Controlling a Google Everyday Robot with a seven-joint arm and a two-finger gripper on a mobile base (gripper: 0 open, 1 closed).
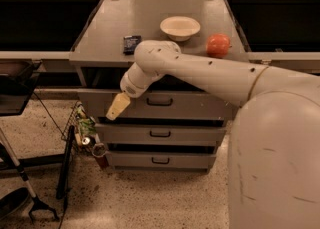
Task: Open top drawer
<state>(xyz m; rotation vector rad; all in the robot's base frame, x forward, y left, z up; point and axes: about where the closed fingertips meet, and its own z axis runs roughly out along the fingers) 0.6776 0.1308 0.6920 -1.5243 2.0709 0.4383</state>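
Observation:
The top drawer (205,105) is the widest grey front just under the tabletop, with a small black bar handle (160,101) at its centre. It looks closed or nearly so, with a dark gap above it. My gripper (117,107) is a tan tip at the end of the white arm. It hangs in front of the drawer's left part, to the left of the handle and at about its height, pointing down-left. It holds nothing that I can see.
Two narrower drawers (160,134) (160,160) sit below. On the grey table (100,28) are a white bowl (180,26), a red round fruit (218,45) and a small dark packet (132,43). A wire basket (79,123) and black stand legs (35,198) are at the left.

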